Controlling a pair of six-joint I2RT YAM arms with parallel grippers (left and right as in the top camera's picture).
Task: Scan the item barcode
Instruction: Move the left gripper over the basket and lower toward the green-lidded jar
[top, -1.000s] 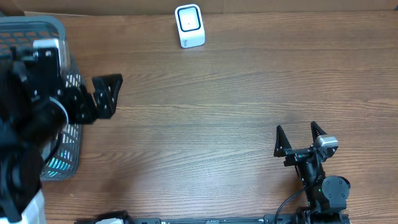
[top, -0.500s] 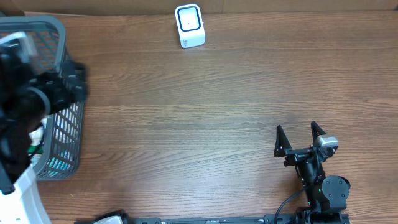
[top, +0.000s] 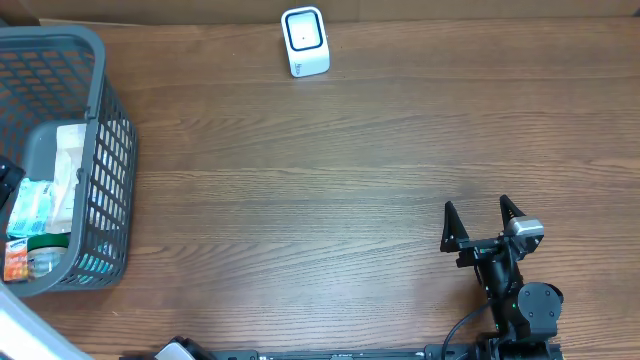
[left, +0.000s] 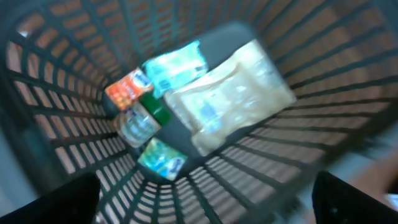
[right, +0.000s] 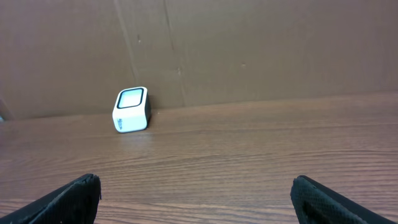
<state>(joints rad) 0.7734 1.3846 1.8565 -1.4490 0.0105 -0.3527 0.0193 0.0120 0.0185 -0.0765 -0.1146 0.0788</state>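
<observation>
At the left edge of the table (top: 320, 200) the basket (top: 100, 60) is holding the items: a clear packet (left: 230, 93), a teal packet (left: 177, 65), an orange packet (left: 127, 87) and a green-capped bottle (left: 138, 123), all lying bunched on its floor. The left gripper (left: 208, 202) is hanging above them, fingers spread wide, pinching nothing. The scanner (top: 305, 40) is standing mid-table at the far edge. The right gripper (top: 485, 222) is sitting near the front right, spread and empty.

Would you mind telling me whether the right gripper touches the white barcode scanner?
Apart. The overhead view shows the right gripper near the front edge, the white barcode scanner at the back edge, bare wooden table between them.
</observation>
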